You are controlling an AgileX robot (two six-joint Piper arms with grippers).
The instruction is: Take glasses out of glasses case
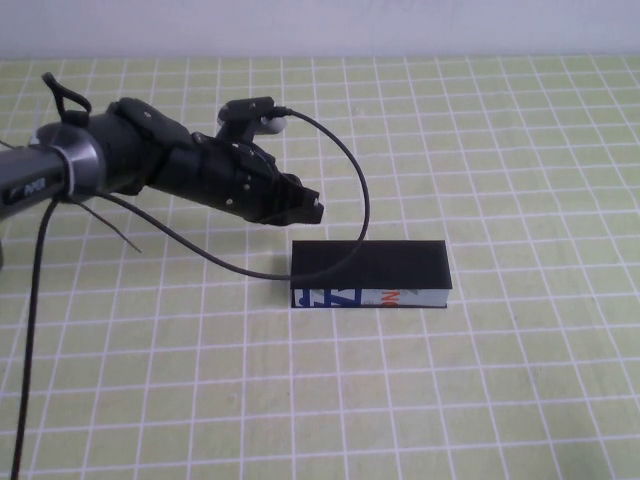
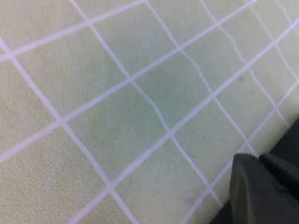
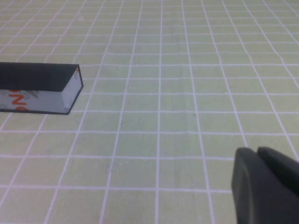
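The glasses case (image 1: pixel 370 270) lies shut in the middle of the table, lid flat, with its white printed strip facing me. The glasses are hidden, as the case lid is down. My left gripper (image 1: pixel 306 207) hovers just beyond the case's back left corner, a little above the cloth, with its fingers together and empty. In the left wrist view, the left gripper (image 2: pixel 259 159) shows against the black case's edge. My right gripper (image 3: pixel 258 152) is shut and empty, out of the high view, well off the case's end (image 3: pixel 70 95).
A green cloth with a white grid (image 1: pixel 480 380) covers the table. A black cable (image 1: pixel 362 195) loops from the left wrist down across the case lid. A white wall (image 1: pixel 400 25) runs along the back.
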